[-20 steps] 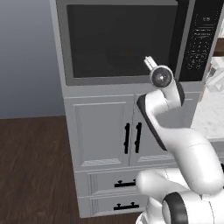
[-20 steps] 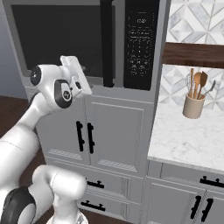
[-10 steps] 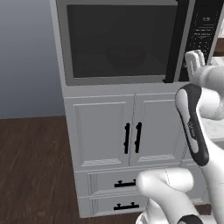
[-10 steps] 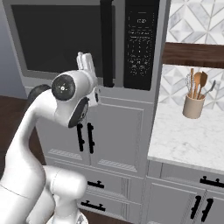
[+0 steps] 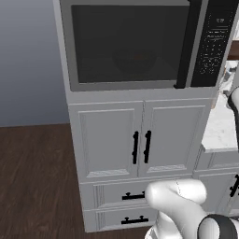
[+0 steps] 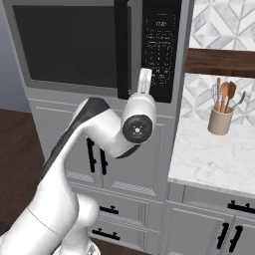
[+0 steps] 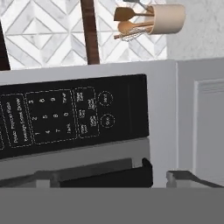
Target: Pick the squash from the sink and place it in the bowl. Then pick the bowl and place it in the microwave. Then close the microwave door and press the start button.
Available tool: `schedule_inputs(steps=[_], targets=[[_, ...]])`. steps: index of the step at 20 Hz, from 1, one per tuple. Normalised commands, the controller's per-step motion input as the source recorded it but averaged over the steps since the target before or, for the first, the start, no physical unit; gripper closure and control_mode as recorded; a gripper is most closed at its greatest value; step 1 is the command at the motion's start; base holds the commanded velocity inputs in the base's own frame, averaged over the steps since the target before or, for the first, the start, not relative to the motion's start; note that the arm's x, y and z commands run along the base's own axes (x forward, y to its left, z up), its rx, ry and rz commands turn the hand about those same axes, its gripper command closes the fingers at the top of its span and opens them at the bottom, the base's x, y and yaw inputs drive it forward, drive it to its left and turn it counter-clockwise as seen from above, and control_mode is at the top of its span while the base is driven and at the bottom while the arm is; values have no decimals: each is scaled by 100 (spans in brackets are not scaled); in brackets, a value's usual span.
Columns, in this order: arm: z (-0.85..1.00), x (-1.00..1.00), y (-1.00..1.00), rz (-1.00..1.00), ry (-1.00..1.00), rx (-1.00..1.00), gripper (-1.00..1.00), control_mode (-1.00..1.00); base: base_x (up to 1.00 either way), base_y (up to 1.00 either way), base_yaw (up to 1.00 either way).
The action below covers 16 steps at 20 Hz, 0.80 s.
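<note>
Grey microwave door looks fully shut, black bar handle sitting right beside the keypad panel. Through the dark glass in the left base view I can just make out the bowl inside with something orange in it, probably the squash, too dim to swear by. So I'd say only the start button is left. The gripper sits just below the keypad's bottom edge, jaws spread wide, holding nothing. Compared with a second ago, the hand has swung from in front of the door window across to the keypad side, and the hand view looks straight at the buttons.
</note>
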Motion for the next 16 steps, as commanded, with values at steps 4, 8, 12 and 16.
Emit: schedule_inputs(steps=[4, 8, 12, 16], targets=[[0, 36, -6, 12, 0, 15, 100, -100, 0, 0, 0], [0, 75, -12, 5, 0, 9, 100, -100, 0, 0, 0], [-5, 61, -24, 0, -4, 1, 100, -100, 0, 0, 0], [-7, 39, -28, 0, -12, 0, 100, -100, 0, 0, 0]])
